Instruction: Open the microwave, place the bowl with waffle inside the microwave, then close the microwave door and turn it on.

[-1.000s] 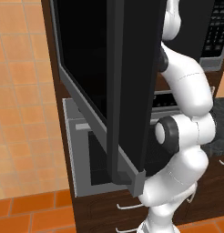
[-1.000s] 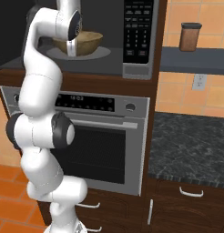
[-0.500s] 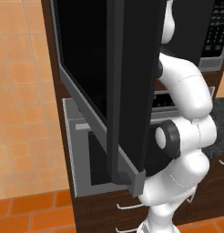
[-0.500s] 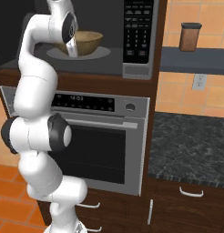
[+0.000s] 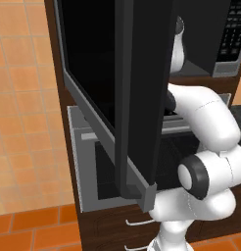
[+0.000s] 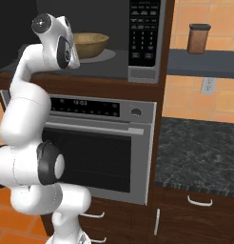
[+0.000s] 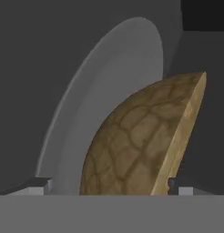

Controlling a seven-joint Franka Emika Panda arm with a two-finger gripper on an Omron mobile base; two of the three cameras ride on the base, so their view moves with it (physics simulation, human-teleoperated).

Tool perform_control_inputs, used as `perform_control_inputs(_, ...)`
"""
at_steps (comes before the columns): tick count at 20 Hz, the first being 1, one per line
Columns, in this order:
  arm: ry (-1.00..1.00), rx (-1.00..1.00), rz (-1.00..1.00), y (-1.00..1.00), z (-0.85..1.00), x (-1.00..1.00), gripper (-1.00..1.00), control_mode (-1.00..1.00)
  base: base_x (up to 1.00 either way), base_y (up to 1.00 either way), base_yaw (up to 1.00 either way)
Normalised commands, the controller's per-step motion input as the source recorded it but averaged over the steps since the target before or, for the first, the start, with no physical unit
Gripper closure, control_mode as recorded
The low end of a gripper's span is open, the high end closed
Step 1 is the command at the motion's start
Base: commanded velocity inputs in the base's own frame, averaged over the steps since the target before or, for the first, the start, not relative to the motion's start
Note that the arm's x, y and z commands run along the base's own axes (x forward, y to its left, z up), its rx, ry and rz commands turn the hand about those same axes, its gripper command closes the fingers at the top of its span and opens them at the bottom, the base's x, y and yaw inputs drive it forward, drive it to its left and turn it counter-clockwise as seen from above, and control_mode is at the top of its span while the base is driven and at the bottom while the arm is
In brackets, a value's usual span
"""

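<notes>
Black glass fills the near left of the left base view, where the microwave door (image 5: 137, 93) stands swung wide open toward the camera, upright, its long axis vertical, its grey lower rim at the bottom corner and its edge facing the room. Behind it the white arm (image 6: 28, 124) rises past the steel oven (image 6: 97, 143) with its horizontal bar handle, bends at a dark joint and reaches up to the mouth of the microwave (image 6: 116, 40). The fingers (image 7: 107, 187) sit at the very bottom of the hand view, one grey tip (image 7: 38, 185) on each side of the bowl (image 7: 141, 141), set wide apart with the bowl between them; whether they touch it I cannot tell. In the right base view the bowl (image 6: 89, 45) stands upright inside the microwave cavity, rim up, resting on the pale round turntable (image 6: 101, 56), left of the black keypad (image 6: 145, 31). In the hand view the bowl appears rolled on its side, its rim running steeply up the picture on the side away from the turntable (image 7: 109, 86). The waffle cannot be made out. Farther right, a brown canister (image 6: 198, 38) stands on a dark shelf (image 6: 204, 62) above the speckled dark table (image 6: 199, 152).
</notes>
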Motion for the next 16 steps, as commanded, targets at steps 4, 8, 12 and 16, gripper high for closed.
perform_control_inputs(4,-0.09,0.0,-0.01,0.04,0.71,0.0,-1.0,-1.0,0.0,0.0,0.0)
perform_control_inputs(8,-0.1,0.0,0.0,0.04,0.41,-0.54,-1.0,-1.0,0.0,0.0,0.0)
perform_control_inputs(12,0.0,-0.06,0.0,0.0,-0.03,-1.0,-1.0,-1.0,0.0,0.0,0.0)
perform_control_inputs(16,-0.01,-0.02,0.0,0.0,0.0,-1.0,-1.0,-1.0,0.0,0.0,0.0)
